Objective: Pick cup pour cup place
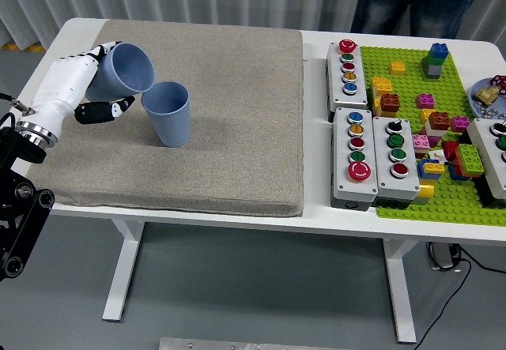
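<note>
While left hand (79, 77) fingers grip tilted cup (126, 68) | mouth over upright cup (168, 113)

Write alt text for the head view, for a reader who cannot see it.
The left robot hand holds a blue cup tilted toward a second blue cup standing upright on a grey mat. To the right on the white table sit button boxes and a green brick plate.

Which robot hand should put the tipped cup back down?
The left hand. It already grips the tilted blue cup above the upright blue cup on the beige mat. No right hand is in view.
</note>
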### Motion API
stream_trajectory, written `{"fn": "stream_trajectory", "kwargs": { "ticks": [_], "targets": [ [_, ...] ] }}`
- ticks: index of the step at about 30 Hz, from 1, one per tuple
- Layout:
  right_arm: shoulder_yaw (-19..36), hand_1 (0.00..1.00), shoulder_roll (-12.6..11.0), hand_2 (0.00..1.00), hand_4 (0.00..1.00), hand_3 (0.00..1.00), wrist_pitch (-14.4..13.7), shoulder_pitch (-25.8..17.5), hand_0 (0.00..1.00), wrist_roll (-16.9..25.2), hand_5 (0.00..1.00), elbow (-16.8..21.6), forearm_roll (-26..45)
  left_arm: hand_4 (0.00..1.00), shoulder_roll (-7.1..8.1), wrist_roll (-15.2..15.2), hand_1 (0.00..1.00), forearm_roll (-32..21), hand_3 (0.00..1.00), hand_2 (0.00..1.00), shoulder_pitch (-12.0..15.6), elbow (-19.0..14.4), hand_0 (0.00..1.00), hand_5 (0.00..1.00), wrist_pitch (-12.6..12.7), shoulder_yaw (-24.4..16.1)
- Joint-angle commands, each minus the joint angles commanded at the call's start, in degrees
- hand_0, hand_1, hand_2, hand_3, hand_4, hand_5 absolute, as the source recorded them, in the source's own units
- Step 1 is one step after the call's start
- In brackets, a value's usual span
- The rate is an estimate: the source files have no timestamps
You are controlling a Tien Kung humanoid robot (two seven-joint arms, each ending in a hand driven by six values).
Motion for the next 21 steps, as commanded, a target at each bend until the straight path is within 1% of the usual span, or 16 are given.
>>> {"fn": "stream_trajectory", "kwargs": {
  "ticks": [7, 11, 15, 21],
  "targets": [
    [-0.1, 0.698, 0.0, 0.753, 0.104, 0.611, 0.0, 0.0, 0.748, 0.1, 0.27, 0.0, 0.1, 0.534, 0.97, 0.5, 0.641, 0.0, 0.781, 0.777, 0.0, -0.4, 0.555, 0.03, 0.4, 1.1],
    [-0.1, 0.698, 0.0, 0.753, 0.104, 0.611, 0.0, 0.2, 0.747, 0.1, 0.27, 0.0, 0.4, 0.526, 2.32, 1.0, 0.642, 0.0, 0.776, 0.777, -0.1, -0.6, 0.559, 0.022, 0.6, 2.5],
    [-0.2, 0.698, -0.1, 0.753, 0.104, 0.611, 0.0, 0.3, 0.747, 0.1, 0.27, 0.0, 0.5, 0.526, 3.24, 1.2, 0.642, 0.0, 0.776, 0.777, -0.3, -1.0, 0.559, 0.022, 0.7, 3.3],
    [-0.2, 0.698, -0.1, 0.753, 0.104, 0.611, 0.0, 0.2, 0.748, 0.1, 0.27, 0.0, 0.6, 0.519, 3.5, 1.8, 0.642, 0.0, 0.772, 0.778, -0.4, -1.3, 0.564, 0.016, 1.3, 3.8]
  ]
}}
